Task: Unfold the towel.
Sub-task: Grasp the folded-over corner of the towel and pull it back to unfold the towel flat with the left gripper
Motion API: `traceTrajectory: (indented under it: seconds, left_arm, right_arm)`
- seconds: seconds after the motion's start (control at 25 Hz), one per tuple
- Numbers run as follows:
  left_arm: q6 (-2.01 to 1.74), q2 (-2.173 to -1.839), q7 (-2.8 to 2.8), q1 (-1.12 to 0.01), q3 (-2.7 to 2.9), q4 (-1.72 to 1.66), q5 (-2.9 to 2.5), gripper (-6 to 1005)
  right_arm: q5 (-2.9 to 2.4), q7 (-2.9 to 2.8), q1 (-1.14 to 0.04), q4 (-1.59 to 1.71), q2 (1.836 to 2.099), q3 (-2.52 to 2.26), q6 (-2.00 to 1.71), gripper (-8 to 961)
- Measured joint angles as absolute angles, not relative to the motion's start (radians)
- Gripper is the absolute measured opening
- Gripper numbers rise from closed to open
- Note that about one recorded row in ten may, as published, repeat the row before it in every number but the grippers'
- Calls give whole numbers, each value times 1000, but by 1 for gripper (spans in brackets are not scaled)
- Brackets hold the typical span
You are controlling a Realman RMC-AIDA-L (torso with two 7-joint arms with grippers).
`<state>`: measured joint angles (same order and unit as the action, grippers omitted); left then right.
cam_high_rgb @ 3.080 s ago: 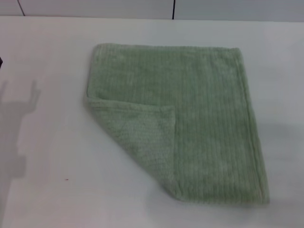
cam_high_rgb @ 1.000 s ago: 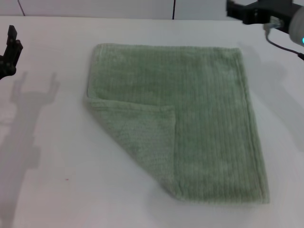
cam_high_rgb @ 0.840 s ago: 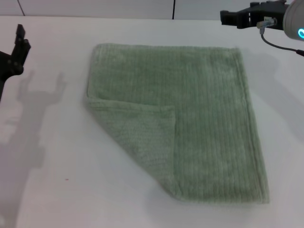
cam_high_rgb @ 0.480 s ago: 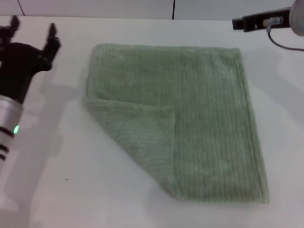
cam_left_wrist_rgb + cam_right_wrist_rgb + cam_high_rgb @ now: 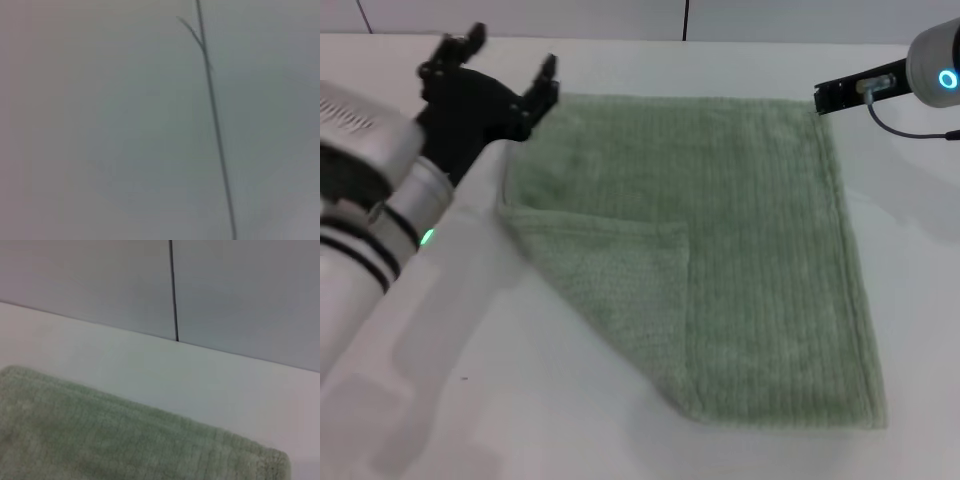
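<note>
One thing on the counter: the towel point(image 5: 705, 255), pale sage green, ribbed terry, lying flat on the white counter point(image 5: 520, 400) roughly mid-counter, reaching back close to the far edge.
Fold: its near-left corner is turned over onto the top, so there's a triangular flap point(image 5: 620, 290) lying on the cloth, with the diagonal folded edge running from the left side down to the near edge. The rest is a single flat layer as far as I can see.
Other corners: far-left, far-right and near-right all lie flat, hemmed edges showing.
Left gripper point(image 5: 510, 72): black, up by the far-left corner of the towel, near the counter's far-left corner. Jaws spread wide with nothing between them; one fingertip point(image 5: 546, 75) sits right over the towel's far-left corner, and I can't tell if it's touching or just above.
Left arm: big silver and white sleeve coming in from the counter's left edge, with a small green light on it.
Right gripper point(image 5: 823, 97): thin black tip at the towel's far-right corner, toward the counter's far-right. Honestly can't tell whether the jaws are apart or closed from this angle.
Right wrist view: shows the towel's far edge point(image 5: 125, 445) and corner with bare counter point(image 5: 150, 370) beyond it, then a grey wall point(image 5: 240, 295) with a dark vertical seam.
Left wrist view: just a grey surface with a thin dark line, nothing useful.
</note>
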<state>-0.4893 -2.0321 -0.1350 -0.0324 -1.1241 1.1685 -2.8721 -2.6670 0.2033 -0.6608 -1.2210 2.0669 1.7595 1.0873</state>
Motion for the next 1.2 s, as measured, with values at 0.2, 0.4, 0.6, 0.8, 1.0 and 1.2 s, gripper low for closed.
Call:
traceTrajectory:
  seconds: [0.2, 0.4, 0.6, 0.8, 1.0, 1.2]
  left_arm:
    - [-145, -2021, -137, -31, -1121, 1374, -2884, 780]
    - [287, -2009, -170, -35, -1139, 1632, -2882, 778]
    - [594, -2038, -309, -41, -1142, 1797, -2873, 777]
    - [756, -2059, -363, -63, -1146, 1853, -2843, 775]
    - [823, -2058, -366, -100, -1175, 1849, -2771, 774]
    - [845, -2059, -445, -111, -1217, 1846, -2667, 773]
  right_arm:
    - [-2666, 209, -661, -1220, 2067, 1768, 1089, 28]
    - [-2666, 210, -655, -1219, 2069, 1769, 1090, -2]
    - [-2666, 210, -654, -1219, 2069, 1770, 1090, -1]
    - [-2666, 211, -660, -1214, 2069, 1770, 1087, -1]
    - [-2666, 223, -662, -1210, 2069, 1775, 1081, -1]
    - [-2666, 235, -664, -1198, 2069, 1788, 1076, -1]
